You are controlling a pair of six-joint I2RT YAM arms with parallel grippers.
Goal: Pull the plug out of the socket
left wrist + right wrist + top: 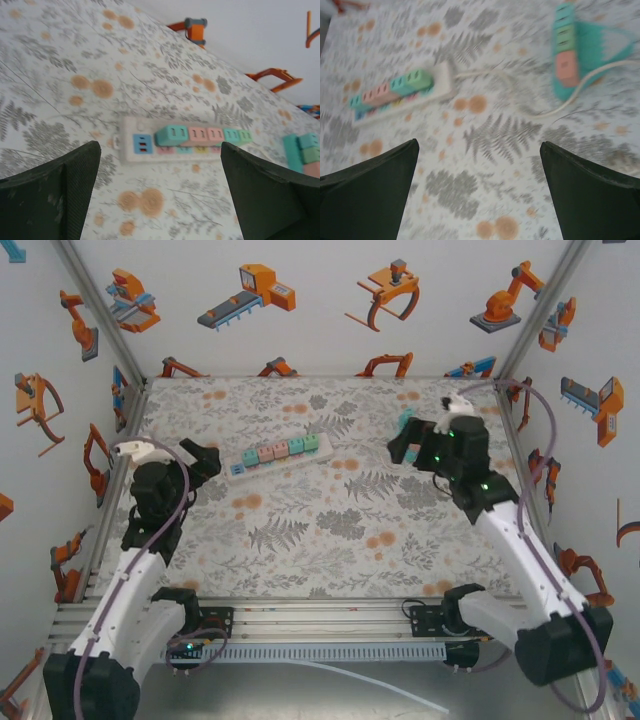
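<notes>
1. Left of the tabletop's (330,530) middle, toward the far edge, the white strip (275,458) lies at a slant. A row of pastel plugs (282,449) is seated along it: teal, pink, pink, teal, green.
2. Five plugs are in the strip, and neither gripper touches them.
3. The left gripper (203,457) is just beside the strip's left end, jaws apart and empty. In the left wrist view the strip lies beyond the two dark fingers (75,185).
4. The right gripper (400,447) is well apart from the strip, toward the far right corner. Its jaws are apart and empty, fingers (585,190) above bare tabletop.
5. A white cord (542,115) curves from the strip's right end toward a teal block (567,55) near the right gripper.
</notes>
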